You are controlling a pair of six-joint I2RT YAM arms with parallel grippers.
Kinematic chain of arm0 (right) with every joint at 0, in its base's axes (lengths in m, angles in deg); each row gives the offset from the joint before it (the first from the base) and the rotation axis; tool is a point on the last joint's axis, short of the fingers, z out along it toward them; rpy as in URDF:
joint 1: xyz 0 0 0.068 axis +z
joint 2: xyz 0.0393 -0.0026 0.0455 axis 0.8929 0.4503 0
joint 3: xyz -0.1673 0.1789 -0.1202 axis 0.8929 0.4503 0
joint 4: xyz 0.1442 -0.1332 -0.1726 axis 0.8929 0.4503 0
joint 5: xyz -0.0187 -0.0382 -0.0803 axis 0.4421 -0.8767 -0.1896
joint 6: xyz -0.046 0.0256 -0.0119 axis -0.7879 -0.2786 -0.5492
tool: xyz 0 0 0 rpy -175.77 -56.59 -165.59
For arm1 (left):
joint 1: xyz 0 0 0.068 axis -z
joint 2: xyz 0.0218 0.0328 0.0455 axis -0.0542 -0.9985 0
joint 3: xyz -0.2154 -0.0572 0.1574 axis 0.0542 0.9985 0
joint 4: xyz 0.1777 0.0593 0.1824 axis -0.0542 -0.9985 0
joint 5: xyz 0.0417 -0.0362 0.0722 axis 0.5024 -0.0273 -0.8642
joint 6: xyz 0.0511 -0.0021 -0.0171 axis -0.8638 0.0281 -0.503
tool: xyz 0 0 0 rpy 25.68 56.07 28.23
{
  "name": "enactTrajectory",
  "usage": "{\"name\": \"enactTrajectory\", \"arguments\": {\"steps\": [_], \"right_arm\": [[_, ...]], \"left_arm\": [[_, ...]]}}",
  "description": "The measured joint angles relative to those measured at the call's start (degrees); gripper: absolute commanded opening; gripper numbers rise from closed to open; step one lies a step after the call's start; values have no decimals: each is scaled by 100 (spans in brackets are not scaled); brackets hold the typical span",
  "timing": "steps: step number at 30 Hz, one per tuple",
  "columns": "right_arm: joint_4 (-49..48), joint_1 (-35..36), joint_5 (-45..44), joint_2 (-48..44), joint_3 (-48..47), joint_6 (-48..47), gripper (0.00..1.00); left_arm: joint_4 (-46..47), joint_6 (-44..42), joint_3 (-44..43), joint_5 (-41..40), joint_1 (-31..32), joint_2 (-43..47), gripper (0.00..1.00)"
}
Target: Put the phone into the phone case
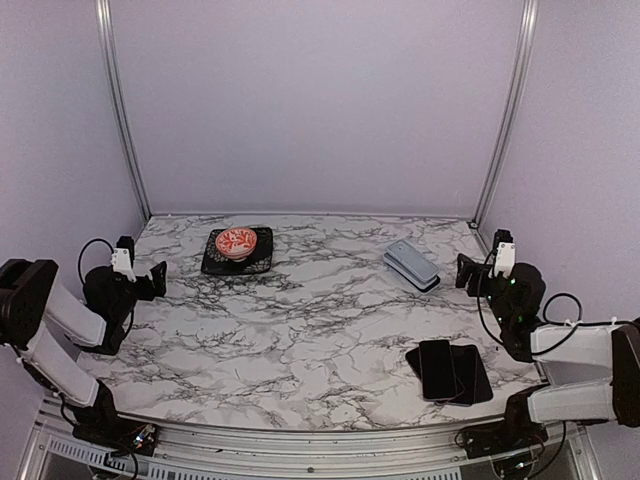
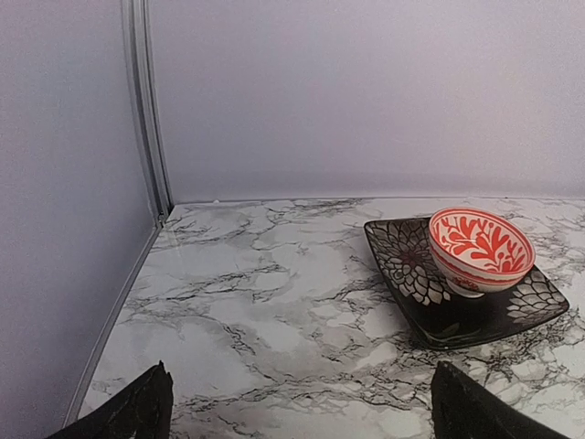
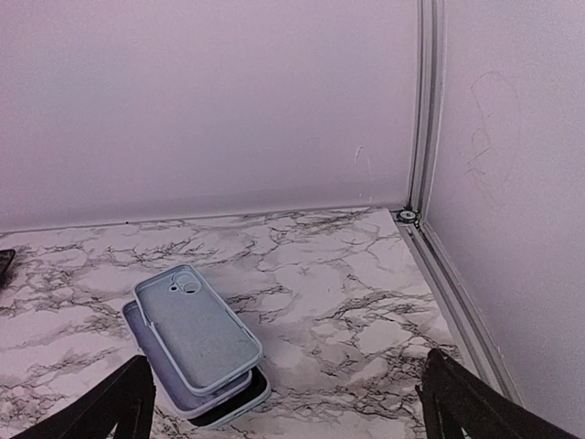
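Observation:
Pale blue-grey phone cases (image 1: pixel 412 265) lie stacked at the back right of the marble table, hollow side up; the right wrist view shows the stack (image 3: pixel 196 340) just ahead and left of my right gripper (image 3: pixel 285 407), which is open and empty. Black phones (image 1: pixel 447 371) lie overlapping, face up, near the front right edge, in front of the right arm. My left gripper (image 1: pixel 158 277) rests at the far left, open with nothing in it; its dark fingertips (image 2: pixel 139 408) frame bare marble.
A red-and-white patterned bowl (image 1: pixel 237 242) sits on a black square plate (image 1: pixel 213 263) at the back left, also visible as the bowl (image 2: pixel 480 248) in the left wrist view. Purple walls with metal corner rails (image 1: pixel 504 120) enclose the table.

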Motion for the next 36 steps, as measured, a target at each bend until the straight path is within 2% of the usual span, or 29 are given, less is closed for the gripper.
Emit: {"name": "enactTrajectory", "arguments": {"steps": [6,13,16,20,22,24,28,33,36], "right_arm": [[-11,-2,-431,0,-2,223,99],[422,-7,-715,-48,-345,455,99],[743,-9,-310,-229,-643,428,93],[1298,-9,859,-356,-1322,337,80],[1709,-9,1462,-275,-1805,310,76],[2179,-7,1862,-157,-2280,315,73],[3451,17,2074,188,-3165,420,74],[4763,455,1462,564,-3563,518,85],[5464,767,1211,1049,-3932,492,84]], "left_arm": [[-476,295,-131,-772,0,175,99],[-1661,743,-581,-2487,398,1497,99],[-2271,706,-1078,-3088,920,1926,99],[-3471,234,-2518,-3628,2015,1978,99],[-3928,-37,-2938,-3703,2481,2055,99],[-4374,-306,-3198,-3630,2889,2210,99],[-5180,-378,-3401,-2566,3150,2699,99],[-5604,345,-3519,-1176,3169,2796,99],[-6358,385,-3923,-907,3421,2358,99]]}}
